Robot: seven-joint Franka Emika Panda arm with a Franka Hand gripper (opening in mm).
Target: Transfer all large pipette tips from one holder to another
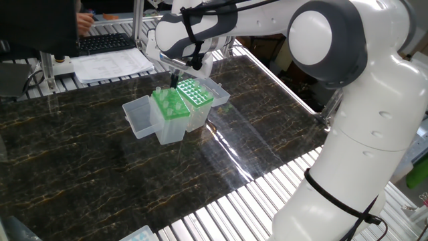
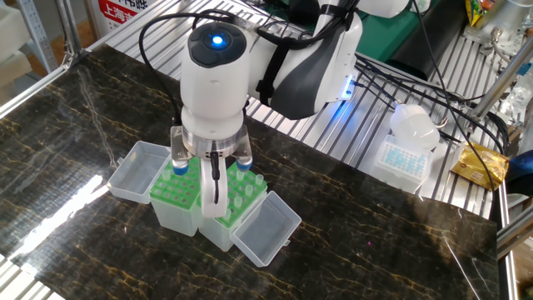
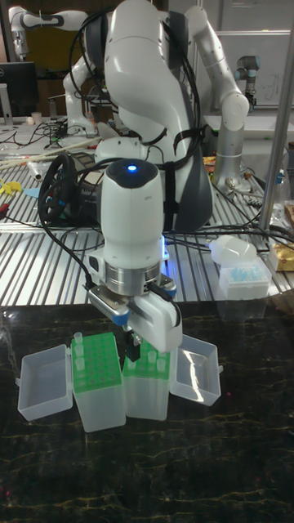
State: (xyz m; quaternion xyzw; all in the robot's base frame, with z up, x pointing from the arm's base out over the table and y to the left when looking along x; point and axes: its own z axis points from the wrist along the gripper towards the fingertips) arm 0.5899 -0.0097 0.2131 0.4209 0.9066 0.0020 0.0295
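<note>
1. Table (image 2: 100, 125): two boxes side by side, touching, lids (image 2: 266, 227) hinged open outward, prob. so racks stay clear for access from above.
2. Left box (image 2: 175, 200), right box (image 2: 237, 208): green racks; tips (image 2: 250, 185) stand upright in right rack, a few in left.
3. Pincer (image 2: 215, 179) low over the seam between boxes, pointing down. Fingers close together; grip on a tip: cannot tell.

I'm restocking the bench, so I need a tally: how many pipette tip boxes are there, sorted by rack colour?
Green-rack tip boxes: 2
Blue-rack tip box: 1
Total: 3 boxes
The large pipette tips are too small and too hidden to count.
</note>
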